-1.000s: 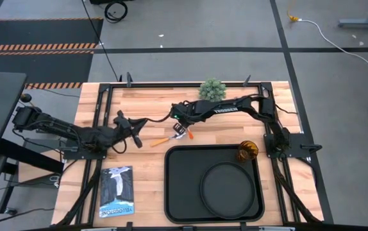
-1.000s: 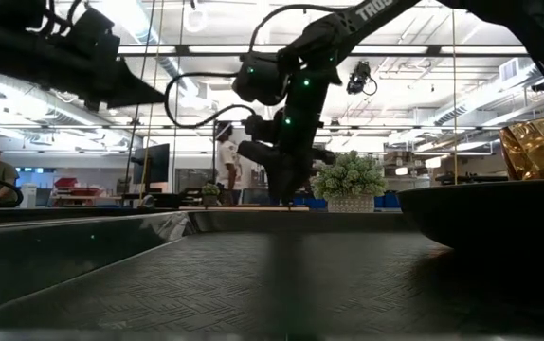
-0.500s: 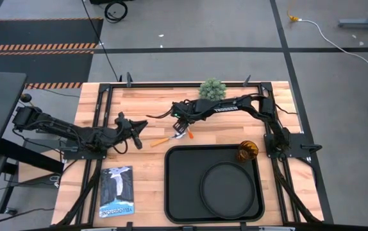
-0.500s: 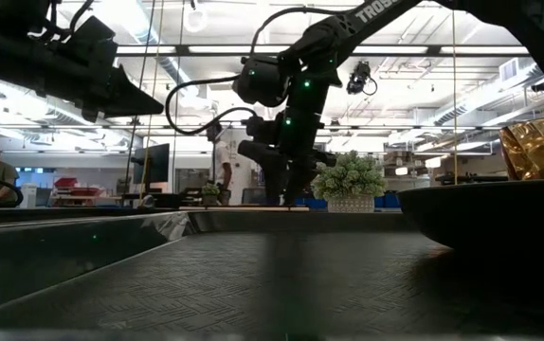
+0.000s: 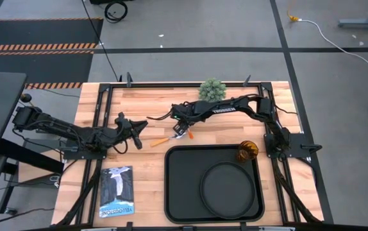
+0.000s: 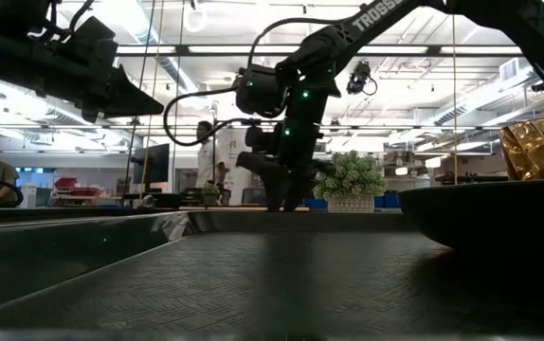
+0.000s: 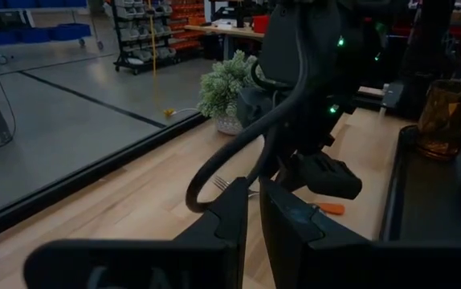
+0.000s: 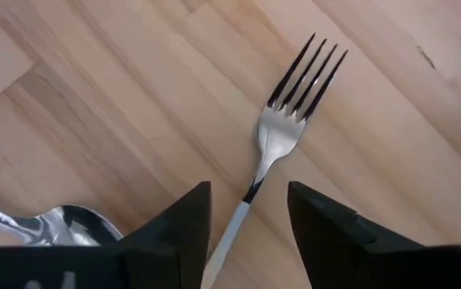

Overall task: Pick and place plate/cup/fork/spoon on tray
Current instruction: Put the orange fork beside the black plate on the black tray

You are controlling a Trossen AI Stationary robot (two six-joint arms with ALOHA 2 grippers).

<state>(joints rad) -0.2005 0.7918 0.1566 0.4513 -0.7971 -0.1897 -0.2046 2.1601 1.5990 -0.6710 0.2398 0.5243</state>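
The fork (image 8: 283, 120) lies flat on the wood, and its orange handle end (image 5: 188, 136) shows just beyond the tray's far edge. My right gripper (image 8: 246, 193) is open and points down, one finger on either side of the fork's neck, without touching it. It also shows in the high view (image 5: 183, 126). The spoon (image 5: 163, 140) lies beside the fork, its bowl (image 8: 70, 225) near my left finger. The plate (image 5: 225, 183) rests on the tray (image 5: 177, 186). The cup (image 5: 247, 151) stands in the tray's far right corner. My left gripper (image 5: 137, 130) is shut and empty, left of the cutlery.
A small potted plant (image 5: 212, 89) stands at the table's far edge behind my right arm. A booklet (image 5: 116, 191) lies near the front left, beside the tray. Bare wood lies to the left of the fork and spoon.
My right gripper has come down over the fork, shifting slightly toward the table's left. The fork and the spoon have stayed where they were.
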